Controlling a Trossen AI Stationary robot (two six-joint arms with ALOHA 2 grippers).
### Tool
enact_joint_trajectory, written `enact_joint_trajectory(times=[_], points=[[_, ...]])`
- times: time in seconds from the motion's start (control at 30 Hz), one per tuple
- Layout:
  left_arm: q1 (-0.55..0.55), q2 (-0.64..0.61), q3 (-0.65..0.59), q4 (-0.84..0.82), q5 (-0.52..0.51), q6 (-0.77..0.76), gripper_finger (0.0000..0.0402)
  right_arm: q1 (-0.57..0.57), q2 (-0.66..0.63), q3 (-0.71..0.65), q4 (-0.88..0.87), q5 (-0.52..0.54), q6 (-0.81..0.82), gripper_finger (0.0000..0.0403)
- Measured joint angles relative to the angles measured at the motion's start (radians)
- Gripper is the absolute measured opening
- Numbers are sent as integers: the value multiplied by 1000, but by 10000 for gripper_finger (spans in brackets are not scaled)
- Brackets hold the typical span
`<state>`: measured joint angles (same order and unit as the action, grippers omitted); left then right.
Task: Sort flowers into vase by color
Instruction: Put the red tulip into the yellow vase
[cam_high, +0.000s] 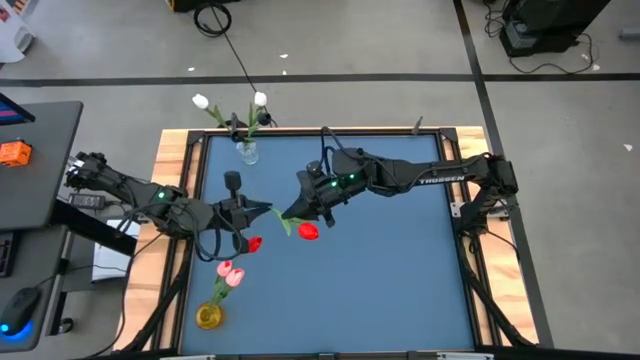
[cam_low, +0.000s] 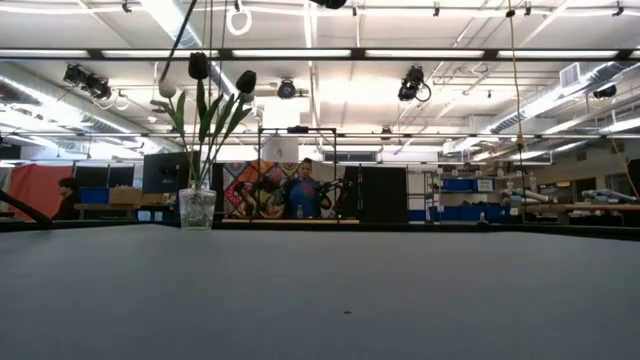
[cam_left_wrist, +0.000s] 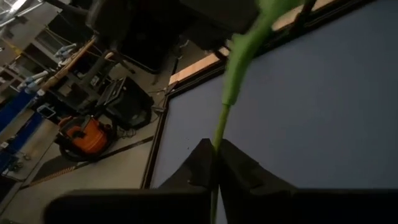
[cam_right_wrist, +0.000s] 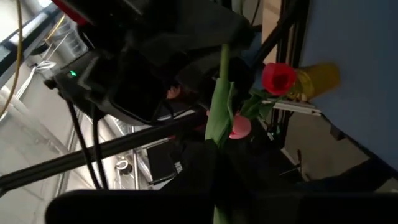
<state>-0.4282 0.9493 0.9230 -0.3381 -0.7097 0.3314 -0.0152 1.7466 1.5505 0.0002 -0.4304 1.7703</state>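
Two arms meet mid-bench over the blue mat. Left gripper (cam_high: 262, 211) has fingers (cam_left_wrist: 239, 171) closed on a green stem (cam_left_wrist: 225, 106). Right gripper (cam_high: 288, 215) fingers closed on a red tulip (cam_high: 308, 231), upper stem; head hangs just beside it. 2nd red tulip (cam_high: 253, 244) sits below left gripper. White tulips (cam_high: 201, 101) stand in clear glass vase (cam_high: 247, 152) at far edge; pink tulips (cam_high: 229, 274) in yellow vase (cam_high: 209, 316) near front-left w/ heads leaning inward.
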Motion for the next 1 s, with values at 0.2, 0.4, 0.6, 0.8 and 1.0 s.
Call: enact_joint_trajectory(times=[0.2, 0.4, 0.6, 0.8, 1.0], points=[[-2, -10, -1, -27, -34, -5, 9, -17, 0, 1, -49, 35, -142, 35], [-3, -66, -1, -121, -37, -104, 7, -41, -21, 1, -62, 139, -274, 72], [-4, -143, 0, -144, -37, -138, 6, -82, -97, 0, -87, 220, -412, 123], [-51, -231, 0, -149, -30, -185, 5, -92, -224, 0, -218, 433, -687, 150], [-99, -274, 0, -180, -38, -266, 4, -1, -358, 0, -445, 776, -954, 148]])
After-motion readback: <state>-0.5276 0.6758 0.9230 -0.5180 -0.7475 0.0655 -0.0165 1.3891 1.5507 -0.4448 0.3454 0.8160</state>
